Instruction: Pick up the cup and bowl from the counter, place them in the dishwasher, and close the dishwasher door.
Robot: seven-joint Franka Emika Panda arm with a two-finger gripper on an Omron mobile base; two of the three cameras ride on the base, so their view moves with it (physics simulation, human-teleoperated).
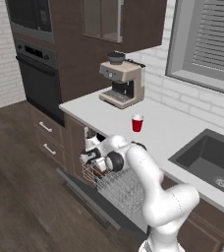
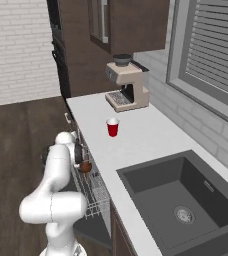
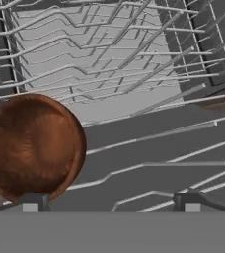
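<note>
The gripper (image 3: 111, 201) hangs low over the pulled-out wire rack (image 3: 134, 74) of the dishwasher (image 1: 115, 189), its two dark fingertips (image 3: 34, 201) standing far apart with nothing between them. Seen along the hand, the brown wooden bowl (image 3: 33, 147) sits just past the left fingertip, resting on the rack wires and lying to one side of the gap between the fingers, not within it. The fingertip's top edge meets the bowl's lower rim in that view, though I cannot tell whether they actually touch.

From the right base view, the bowl (image 2: 85, 166) lies in the rack (image 2: 93, 192) close beside the white arm's wrist. In the left base view the hand (image 1: 92, 155) reaches down at the rack's far-left end, above the dishwasher door (image 1: 92, 204), which lies dropped open and flat in front.

The red cup (image 1: 137, 123) stands upright on the counter (image 1: 168, 138), well apart from the arm, between the beige coffee machine (image 1: 121, 81) and the dark sink (image 1: 210, 160).
</note>
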